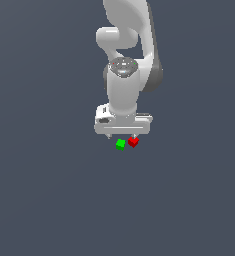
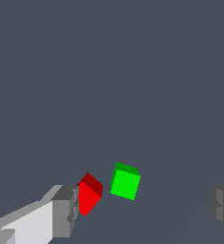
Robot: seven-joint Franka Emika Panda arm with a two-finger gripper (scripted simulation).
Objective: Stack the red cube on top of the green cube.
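Two fingers show in the wrist view, one pale finger (image 2: pixel 61 212) and one darker finger (image 2: pixel 223 205) at the opposite edge, and they stand wide apart with nothing clamped between them. The gripper (image 2: pixel 142 207) is therefore spread, holding neither cube.

There is one red cube (image 2: pixel 88 195) and one green cube (image 2: pixel 125 182), two cubes in all. The red cube sits tilted, right against the inner face of the pale finger, so close that it appears to touch it, though contact cannot be confirmed. The green cube lies in the gap between the two fingers, nearer the pale finger than the darker one, just beside the red cube but with a sliver of floor between them. It is well apart from the darker finger.

In the exterior view the white gripper (image 1: pixel 122 136) hangs low over the dark floor (image 1: pixel 49 200), its two short fingertips pointing down. The green cube (image 1: pixel 120 144) sits between them, and the red cube (image 1: pixel 133 142) sits at the fingertip on the exterior view's right. Both cubes rest on the floor, side by side, not stacked. Behind and above rises the single white arm (image 1: pixel 124 85).
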